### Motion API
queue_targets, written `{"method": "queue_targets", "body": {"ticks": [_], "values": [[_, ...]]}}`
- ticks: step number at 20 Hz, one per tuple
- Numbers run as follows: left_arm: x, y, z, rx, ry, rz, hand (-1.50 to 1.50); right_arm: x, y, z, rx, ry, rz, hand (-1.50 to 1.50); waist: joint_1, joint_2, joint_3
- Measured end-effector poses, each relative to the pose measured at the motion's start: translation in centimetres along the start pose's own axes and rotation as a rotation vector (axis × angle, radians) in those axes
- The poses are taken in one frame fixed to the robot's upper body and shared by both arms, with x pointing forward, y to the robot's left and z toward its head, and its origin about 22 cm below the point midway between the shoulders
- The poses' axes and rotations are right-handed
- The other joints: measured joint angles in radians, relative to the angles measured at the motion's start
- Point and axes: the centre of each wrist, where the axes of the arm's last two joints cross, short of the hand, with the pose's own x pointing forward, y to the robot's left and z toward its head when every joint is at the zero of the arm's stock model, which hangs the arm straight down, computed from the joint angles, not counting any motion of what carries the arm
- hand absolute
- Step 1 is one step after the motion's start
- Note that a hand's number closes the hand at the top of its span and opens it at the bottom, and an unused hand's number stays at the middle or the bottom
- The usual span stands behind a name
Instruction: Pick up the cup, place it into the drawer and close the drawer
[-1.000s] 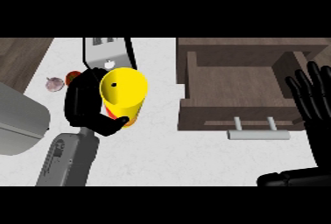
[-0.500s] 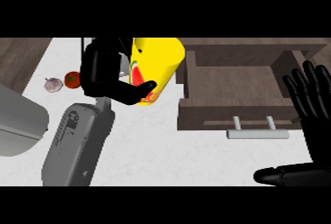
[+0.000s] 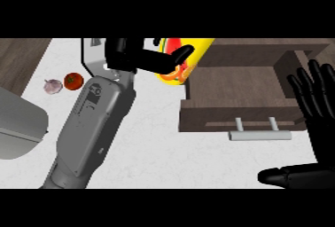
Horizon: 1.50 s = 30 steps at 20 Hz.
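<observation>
**Yellow cup held at the open drawer's edge**

On a white, faintly marbled counter (image 3: 163, 146) edged with dark wood, we see a brown drawer (image 3: 235, 111) pulled open at the right of the head view, its pale bar handle (image 3: 259, 135) facing us. What shows of the drawer's inside holds nothing that we can make out; its upper left corner is hidden by the cup.

The left hand (image 3: 141, 60), black at the end of a long grey forearm (image 3: 91, 128) that comes up from the lower edge, is curled round the yellow cup (image 3: 189, 57). We see the thumb lying across the cup's side and the fingers wrapped behind it. The cup is tilted and carries an orange and red pattern on its wall. It sits at the drawer's upper left corner, over the rim, and we cannot tell whether it touches the wood.

The right hand (image 3: 321, 111) rests at the right edge of the view, fingers straight, spread and pointing up, holding nothing.

At the left of the counter a red tomato (image 3: 73, 81) lies just beside a pale garlic bulb (image 3: 52, 85). Below them a grey rounded object (image 3: 20, 126) enters from the left edge; we cannot tell what it is.
</observation>
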Motion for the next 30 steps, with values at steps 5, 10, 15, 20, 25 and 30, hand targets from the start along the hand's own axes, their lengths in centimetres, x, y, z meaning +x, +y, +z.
{"method": "queue_targets", "body": {"ticks": [5, 10, 15, 20, 25, 30], "values": [[-0.7, -2.2, -1.6, -0.013, 0.028, -0.045, 1.50, -0.4, -0.2, -0.3, 0.001, -0.002, 0.002, -1.50, -0.005, 0.001, 0.000], [-1.4, -4.0, -2.8, -0.007, 0.068, -0.055, 1.50, -0.3, -0.4, -0.4, 0.010, -0.001, -0.004, -1.50, -0.011, 0.002, 0.000], [-2.9, -5.0, -3.4, -0.006, 0.099, -0.080, 1.50, -0.2, -0.4, -0.7, 0.012, -0.001, -0.002, -1.50, -0.020, 0.005, 0.000], [-4.3, -5.2, -3.9, -0.002, 0.138, -0.109, 1.50, -0.4, -0.4, -0.6, 0.019, -0.011, -0.003, -1.50, -0.033, 0.009, 0.000], [-5.4, -5.8, -3.5, -0.019, 0.176, -0.158, 1.50, -0.8, -0.1, -1.0, 0.033, -0.023, -0.004, -1.50, -0.047, 0.011, 0.001], [-6.5, -5.9, -3.0, -0.042, 0.194, -0.213, 1.50, -0.7, 0.4, -1.5, 0.049, -0.024, -0.015, -1.50, -0.065, 0.016, 0.001]]}}
